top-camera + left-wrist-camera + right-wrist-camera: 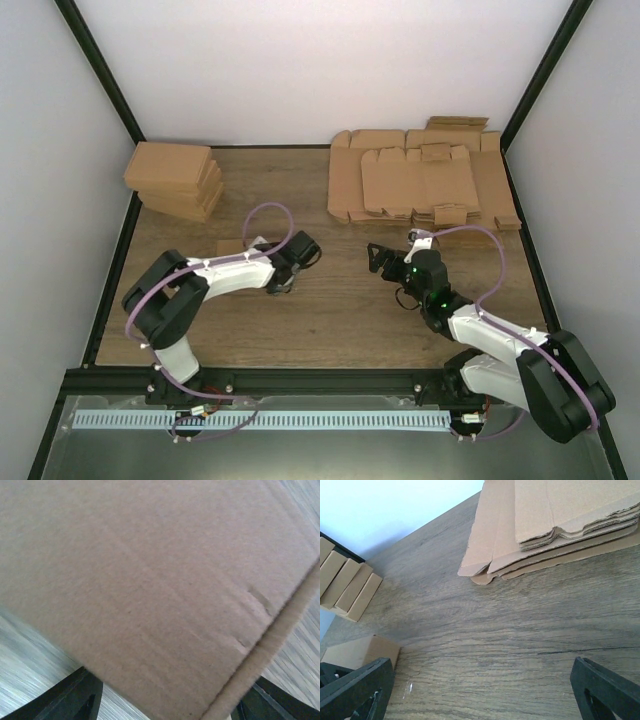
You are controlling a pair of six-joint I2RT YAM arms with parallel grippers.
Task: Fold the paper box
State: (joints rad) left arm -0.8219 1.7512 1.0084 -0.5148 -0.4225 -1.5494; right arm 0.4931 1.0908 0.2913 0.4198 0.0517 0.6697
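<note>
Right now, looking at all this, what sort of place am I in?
Probably a robot test bench for box folding: left arm and right arm bolted to a wooden table, flat cardboard sheets, a stack of folded boxes.

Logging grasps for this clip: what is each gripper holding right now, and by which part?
The right gripper holds nothing, its jaws open. The left gripper has its jaws either side of the paper box; whether they grip it cannot be told.
</note>
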